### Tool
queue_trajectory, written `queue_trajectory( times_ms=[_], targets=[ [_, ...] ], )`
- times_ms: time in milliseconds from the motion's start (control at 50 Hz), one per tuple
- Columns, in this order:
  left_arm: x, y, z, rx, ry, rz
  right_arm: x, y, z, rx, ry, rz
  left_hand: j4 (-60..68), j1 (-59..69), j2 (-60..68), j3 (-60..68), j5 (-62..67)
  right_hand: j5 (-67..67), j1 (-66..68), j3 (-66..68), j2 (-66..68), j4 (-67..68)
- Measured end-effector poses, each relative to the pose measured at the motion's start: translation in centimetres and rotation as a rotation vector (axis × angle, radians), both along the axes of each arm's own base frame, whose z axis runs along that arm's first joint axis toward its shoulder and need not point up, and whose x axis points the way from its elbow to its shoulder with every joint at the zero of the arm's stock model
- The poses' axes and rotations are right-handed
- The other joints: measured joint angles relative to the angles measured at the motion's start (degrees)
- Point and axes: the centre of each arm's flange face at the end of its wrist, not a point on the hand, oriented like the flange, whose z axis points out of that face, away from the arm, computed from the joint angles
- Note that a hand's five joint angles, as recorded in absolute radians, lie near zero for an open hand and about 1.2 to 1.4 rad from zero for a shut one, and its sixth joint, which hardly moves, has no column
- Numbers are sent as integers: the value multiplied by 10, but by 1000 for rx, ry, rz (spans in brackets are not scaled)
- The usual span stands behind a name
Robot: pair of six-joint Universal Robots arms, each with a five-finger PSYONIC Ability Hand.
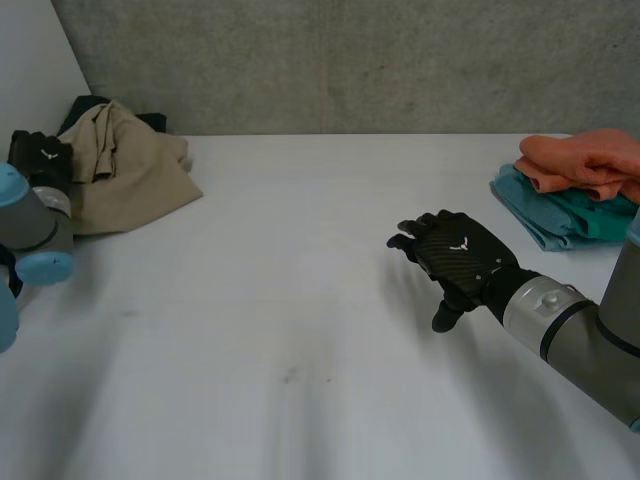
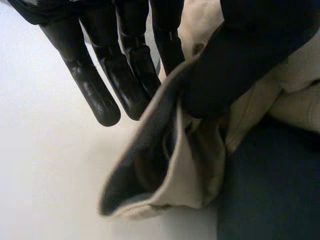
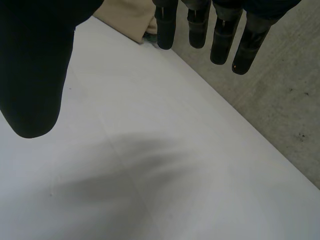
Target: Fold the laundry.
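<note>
A crumpled beige garment [image 1: 130, 170] lies at the table's far left corner, on top of a dark garment [image 1: 92, 104]. My left hand [image 1: 40, 155] is at the beige garment's left edge. In the left wrist view a raised fold of that beige garment [image 2: 175, 170] runs up between the straight fingers [image 2: 100, 95] and the thumb [image 2: 240, 65], pinched there, with the dark garment [image 2: 270, 190] beside it. My right hand [image 1: 455, 255] hovers over the bare table right of centre, open, its fingers [image 3: 220, 35] straight and holding nothing.
A folded orange cloth [image 1: 585, 160] rests on a folded teal cloth [image 1: 555, 215] at the table's right edge. A grey concrete wall [image 1: 350, 60] stands behind the white table [image 1: 300, 300], and a white panel [image 1: 30, 70] rises at the far left.
</note>
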Motion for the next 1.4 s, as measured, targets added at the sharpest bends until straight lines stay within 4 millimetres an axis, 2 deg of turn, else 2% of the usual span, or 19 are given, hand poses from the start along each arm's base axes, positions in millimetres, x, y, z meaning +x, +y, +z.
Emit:
queue_trajectory(
  times_ms=[140, 200, 280, 420, 540, 580, 600, 680, 740, 800, 920, 960, 980, 1060, 1160, 1240, 1300, 1340, 1400],
  targets=[
    [-29, 14, -1, 36, 5, -69, -2, -1, 0, 1, 1, -8, 9, 0, 8, 9, 2, 0, 0, 0, 0, 0],
    [-53, 33, 9, 68, 21, -117, -3, -2, 0, 0, 1, -13, 9, 0, 10, 13, 2, 0, 0, 0, 0, 0],
    [-92, 79, 30, 124, 70, -208, -4, -4, 0, -1, 1, -18, 9, 22, 13, 16, 14, 0, 0, 0, 0, 0],
    [-182, 211, 66, 232, 250, -481, -6, -6, 0, -1, 0, -28, 9, 24, 13, 16, 16, 0, 0, 0, 0, 0],
    [-230, 313, 73, 342, 372, -705, -9, -8, 1, -3, 1, -43, 10, 27, 13, 16, 16, 0, 0, 0, 0, 0],
    [-243, 344, 72, 381, 396, -776, -9, -9, 1, -3, 2, -50, -71, -32, -74, -71, -55, 0, 0, 0, 0, 0],
    [-250, 363, 70, 406, 407, -819, -10, -9, 1, -4, 3, -55, -182, -139, -187, -183, -162, 0, 0, 0, 0, 0],
    [-263, 399, 68, 449, 420, -894, -11, -11, 1, -5, 7, -71, -500, -442, -494, -487, -478, 0, 0, 0, 0, 0],
    [-265, 406, 68, 454, 421, -889, -13, -12, 1, -5, 10, -87, -560, -500, -557, -550, -531, 0, 0, 0, 0, 0],
    [-262, 398, 69, 447, 422, -845, -14, -13, 1, -4, 11, -97, -561, -500, -559, -550, -531, 0, 0, 0, 0, 0],
    [-229, 347, 79, 415, 438, -659, -15, -10, 8, 15, -3, -106, -561, -500, -559, -550, -531, 0, 0, 0, 0, 0],
    [-226, 341, 80, 412, 440, -641, -15, -9, 10, 23, -7, -106, -561, -500, -559, -550, -531, 0, 0, 0, 0, 0],
    [-210, 322, 83, 402, 448, -575, -15, -6, 12, 44, -14, -107, -561, -500, -559, -550, -531, 0, 0, 0, 0, 0],
    [-182, 288, 84, 387, 453, -466, -14, 3, 15, 117, -30, -107, -561, -500, -559, -550, -531, 0, 0, 0, 0, 0],
    [-159, 257, 73, 393, 418, -381, -9, 12, 15, 183, -51, -101, -561, -500, -559, -550, -531, 0, 0, 0, 0, 0],
    [-136, 222, 47, 424, 317, -313, 5, 27, 14, 285, -138, -96, -561, -500, -559, -550, -531, 0, 0, 0, 0, 0],
    [-130, 211, 36, 437, 277, -296, 10, 26, 12, 308, -170, -105, -561, -500, -559, -550, -531, 0, 0, 0, 0, 0],
    [-119, 192, 13, 467, 198, -269, 21, 22, 4, 346, -215, -124, -559, -498, -557, -549, -531, 0, 0, 0, 0, 0],
    [-116, 183, -2, 490, 153, -258, 33, 20, -5, 362, -223, -125, -541, -474, -535, -532, -515, 0, 0, 0, 0, 0]
  ],
)
